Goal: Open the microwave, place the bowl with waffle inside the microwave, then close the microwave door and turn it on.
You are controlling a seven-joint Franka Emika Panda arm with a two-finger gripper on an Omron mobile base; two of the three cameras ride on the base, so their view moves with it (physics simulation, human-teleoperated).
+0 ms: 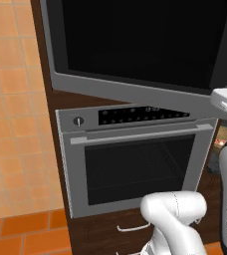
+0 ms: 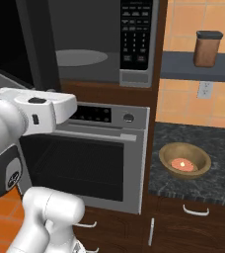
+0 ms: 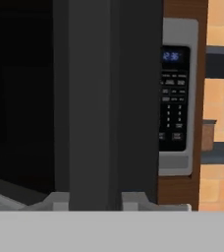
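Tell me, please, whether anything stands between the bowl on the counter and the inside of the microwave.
Nothing visible does. The microwave door is swung open to the left, so the cavity with its turntable is exposed. The bowl sits on the counter to the lower right, with open space between it and the opening above the oven.
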